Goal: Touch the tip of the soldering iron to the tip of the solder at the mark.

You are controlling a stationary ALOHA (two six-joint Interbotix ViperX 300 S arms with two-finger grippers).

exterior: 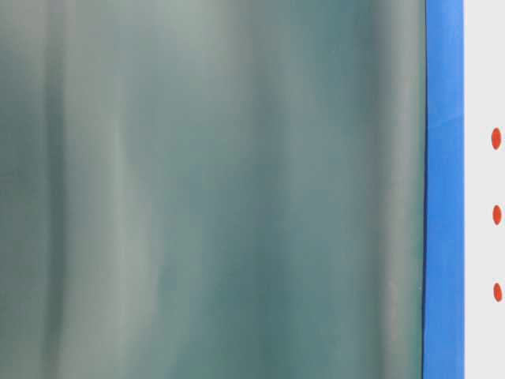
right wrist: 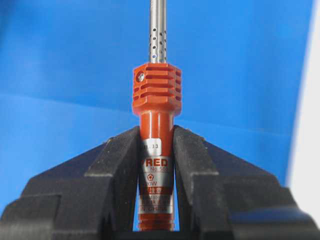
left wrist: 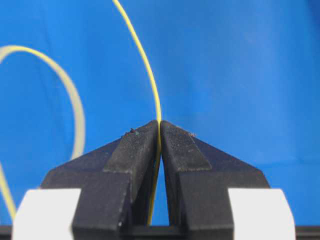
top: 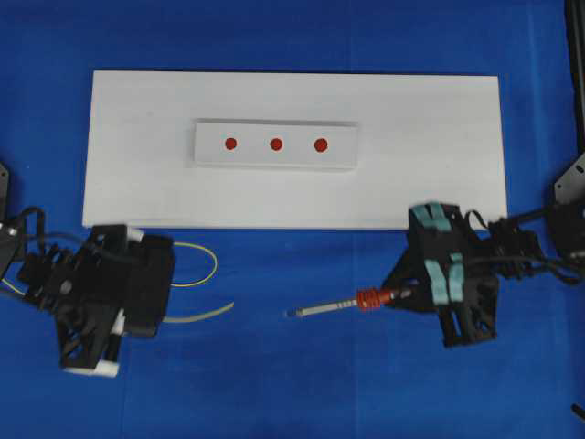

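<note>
the soldering iron (top: 352, 303) is clamped by its red-orange handle in the right pincer (top: 402, 294), its long axis level — the silver perforated shaft points straight out ahead of the pincer, toward the left one. the solder (left wrist: 150, 85), a thin yellow wire, is pinched in the clenched left pincer (left wrist: 160, 125) and curls away in loose loops. beyond both pincers lies a white board (top: 439, 165) carrying a raised strip with three red marks (top: 275, 144) on the blue bench (top: 302, 384).

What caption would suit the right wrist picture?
Black jaws clamp the soldering iron by its red-orange handle, silver shaft pointing away over blue cloth.
</note>
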